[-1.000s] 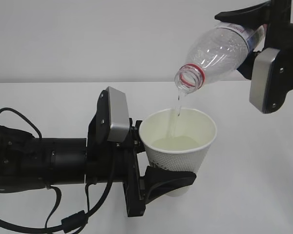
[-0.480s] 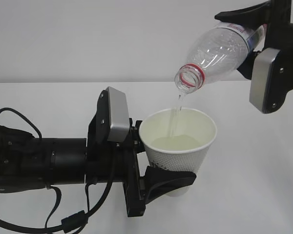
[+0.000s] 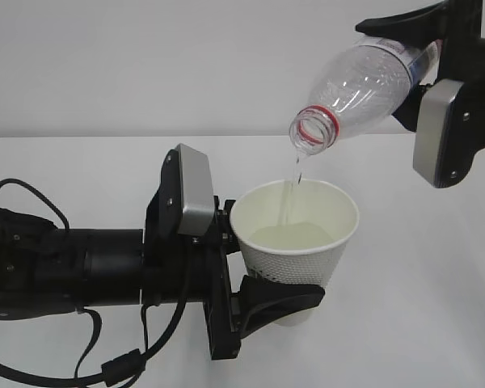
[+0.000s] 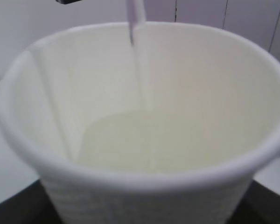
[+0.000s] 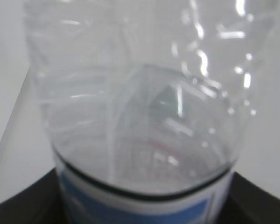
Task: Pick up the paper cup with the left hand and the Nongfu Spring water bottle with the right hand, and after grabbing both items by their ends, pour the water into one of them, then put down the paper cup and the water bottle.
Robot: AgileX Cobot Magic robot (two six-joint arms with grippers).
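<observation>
Water pouring from tilted bottle into held cup.
At lower centre, the left hand (image 3: 263,301) has its fingers clasped around the paper cup (image 3: 295,246), upright above the white worktop (image 3: 404,323). At upper right, the right hand (image 3: 424,61) appears to grip the Nongfu Spring water bottle (image 3: 364,85) near its base, mouth tilted down-left; a thin stream of the water (image 3: 291,190) falls into the partly filled cup.

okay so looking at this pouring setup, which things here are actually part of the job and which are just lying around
Part of the job:
- paper cup, held in the left gripper
- Nongfu Spring water bottle, tilted above the cup, held in the right gripper
- water, running in a thin stream into the cup

Just lying about:
- nothing loose; only the white table is visible
</observation>
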